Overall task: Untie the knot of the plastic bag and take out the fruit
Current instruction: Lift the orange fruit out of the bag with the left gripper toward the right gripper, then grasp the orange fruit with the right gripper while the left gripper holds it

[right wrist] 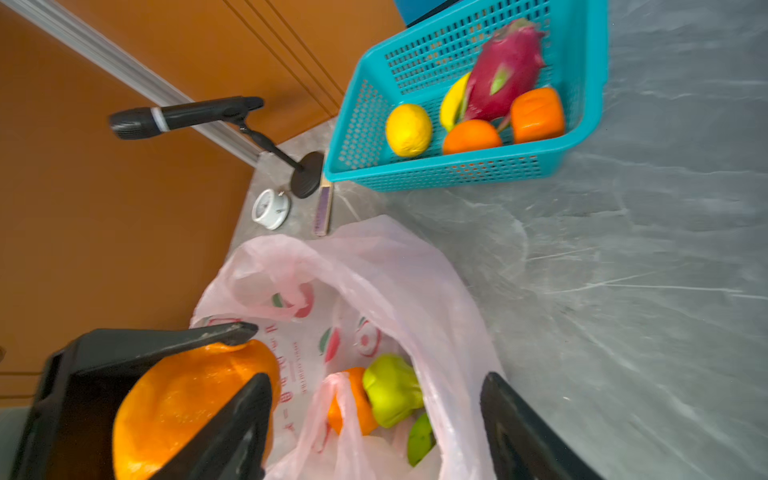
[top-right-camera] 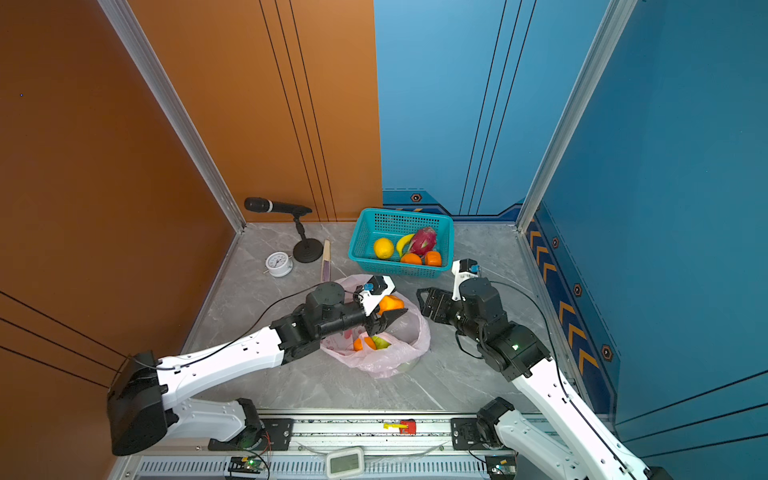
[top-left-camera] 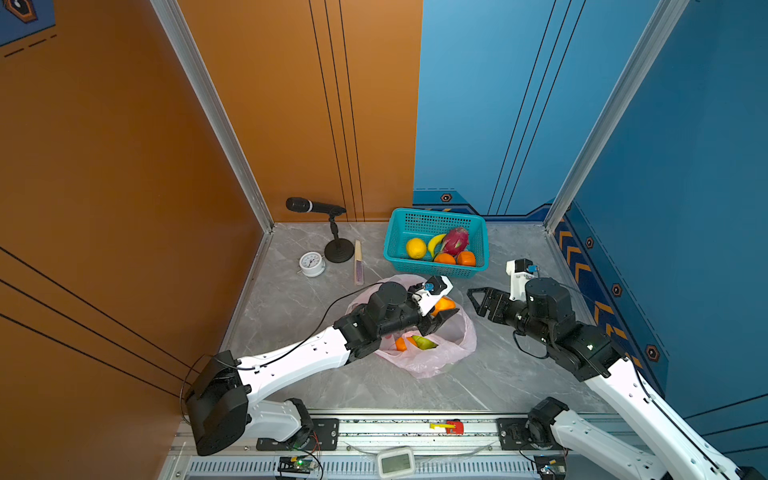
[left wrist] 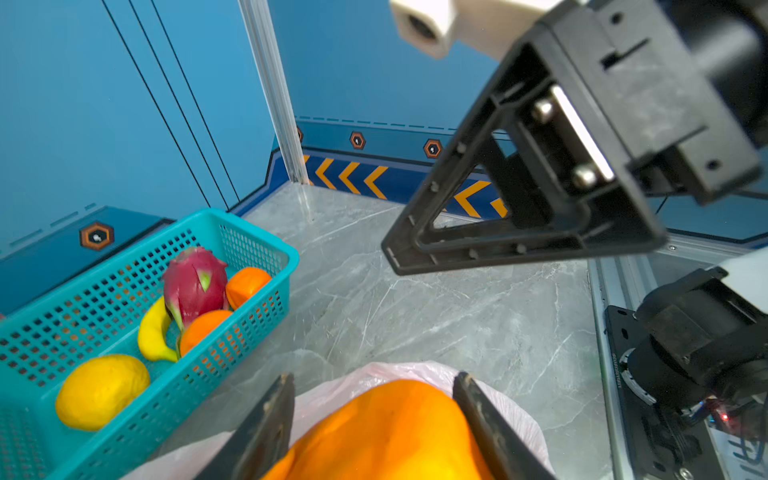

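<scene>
**A:** Item one, the fruit: location?

**B:** One orange point(top-left-camera: 444, 305), clamped in the left claw point(left wrist: 374, 380), above the open mouth of the plastic bag point(top-left-camera: 436, 361). A second orange point(right wrist: 349, 399) and a green pear point(right wrist: 390, 390) lie inside.

**A:** Bearing for set-down?

**B:** The teal mesh basket point(top-left-camera: 432, 272) stands on the counter point(top-left-camera: 498, 374) just beyond the bag, ahead of the left claw. The right claw point(top-left-camera: 474, 302) is wide and empty, beside the bag.

The left arm point(top-left-camera: 299, 357) and right arm point(top-left-camera: 619, 399) wear glossy white shells dotted with small dark screw holes, joined by chunky matte-black motor housings. Thin black cables point(top-left-camera: 329, 311) trail along them. The black left pincer point(left wrist: 372, 376) and right pincer point(top-left-camera: 473, 302) have triangular, open-framed fingers.
</scene>
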Tool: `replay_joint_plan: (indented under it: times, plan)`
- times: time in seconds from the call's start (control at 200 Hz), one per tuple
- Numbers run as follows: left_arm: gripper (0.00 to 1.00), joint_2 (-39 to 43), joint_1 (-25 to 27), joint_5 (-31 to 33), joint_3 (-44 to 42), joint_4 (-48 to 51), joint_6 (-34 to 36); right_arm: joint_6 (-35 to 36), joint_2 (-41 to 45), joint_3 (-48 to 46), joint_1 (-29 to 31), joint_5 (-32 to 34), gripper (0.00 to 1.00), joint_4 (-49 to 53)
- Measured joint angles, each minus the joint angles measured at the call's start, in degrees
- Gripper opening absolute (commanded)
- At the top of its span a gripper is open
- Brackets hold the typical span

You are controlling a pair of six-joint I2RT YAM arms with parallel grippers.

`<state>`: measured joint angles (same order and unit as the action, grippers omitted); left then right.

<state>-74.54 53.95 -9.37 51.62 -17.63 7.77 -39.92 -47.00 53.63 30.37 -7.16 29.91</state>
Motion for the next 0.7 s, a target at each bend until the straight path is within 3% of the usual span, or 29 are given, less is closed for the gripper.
replay_joint_plan:
  times: [0.355,0.616,0.696]
  plan:
    - [0.44,3.69,0.00,-2.67,-0.24,-1.27,7.61,-0.63,-0.90,0.76,-0.35,-21.55,0.94,-6.60]
    - [0.44,4.22,0.85,-4.37,-0.24,-1.03,9.75,-0.59,-5.86,2.34,2.93,-26.34,0.94,-8.13]
    - [0.44,4.28,1.25,-4.39,-0.24,-0.35,10.49,-0.55,-6.93,2.36,3.85,-26.34,0.87,-8.33]
